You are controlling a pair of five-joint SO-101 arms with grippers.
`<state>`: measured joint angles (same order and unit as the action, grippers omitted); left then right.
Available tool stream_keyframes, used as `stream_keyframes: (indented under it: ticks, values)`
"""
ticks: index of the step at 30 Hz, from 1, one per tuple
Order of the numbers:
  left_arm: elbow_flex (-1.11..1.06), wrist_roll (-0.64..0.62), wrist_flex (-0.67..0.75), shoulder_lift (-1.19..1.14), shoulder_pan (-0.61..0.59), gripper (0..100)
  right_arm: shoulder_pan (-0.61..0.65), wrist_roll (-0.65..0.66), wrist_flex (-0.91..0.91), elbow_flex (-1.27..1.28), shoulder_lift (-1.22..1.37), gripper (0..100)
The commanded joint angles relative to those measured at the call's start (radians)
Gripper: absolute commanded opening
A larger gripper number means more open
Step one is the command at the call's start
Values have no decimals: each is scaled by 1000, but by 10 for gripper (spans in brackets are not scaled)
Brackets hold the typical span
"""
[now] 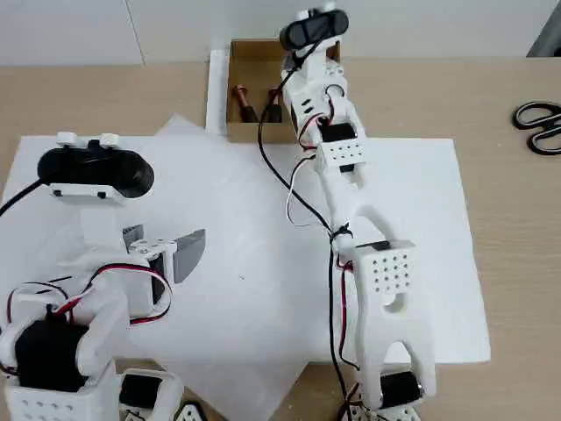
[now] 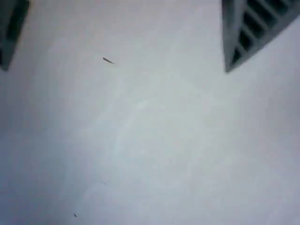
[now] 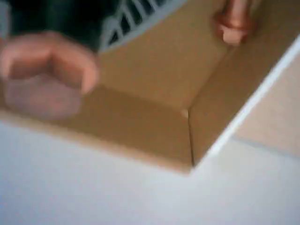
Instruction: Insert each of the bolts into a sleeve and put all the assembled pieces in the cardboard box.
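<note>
Seen from above, I am holding my right arm [image 1: 337, 149] stretched over the cardboard box [image 1: 254, 133] at the far side of the desk [image 1: 508, 219], where copper-coloured pieces [image 1: 241, 101] are lying, while my left gripper [image 1: 166, 241] is hovering over the white paper [image 1: 263, 246]. At the left wrist, that gripper's jaws are standing wide apart above bare paper, carrying nothing. At the right wrist, my right gripper [image 3: 89, 23] is clamping a bolt [image 3: 47, 75] at the box wall, with a second bolt [image 3: 234, 21] lying inside. I am judging the bolt small, light, rigid and slick, best pinched across the shank behind its hex head.

Right arm [image 1: 351, 175] stretched far forward; left arm [image 1: 96, 224] folded back, its tool [image 1: 163, 246] spread wide.
</note>
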<state>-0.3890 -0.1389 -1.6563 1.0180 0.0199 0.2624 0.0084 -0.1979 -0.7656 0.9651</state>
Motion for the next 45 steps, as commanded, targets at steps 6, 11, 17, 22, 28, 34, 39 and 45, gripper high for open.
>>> stream_keyframes:
  ticks: [6,11,17,22,28,34,39,45]
  values:
    - [38,8,-5,8,-5,274,4,12,-4,-175,97,9]
    - [38,8,-5,8,-5,274,4,12,-4,-175,122,86]
    - [38,8,-5,8,-5,274,15,14,-39,-175,105,203]
    - [36,9,-5,8,-5,275,10,14,-120,-175,10,211]
    - [122,20,0,8,-5,275,2,14,-302,-175,-246,211]
    - [266,21,-2,8,-5,275,22,14,-562,-175,-544,211]
    - [280,23,-3,20,-5,275,64,12,-872,-175,-806,211]
    - [278,23,28,249,-5,275,151,11,-1230,-173,-1132,211]
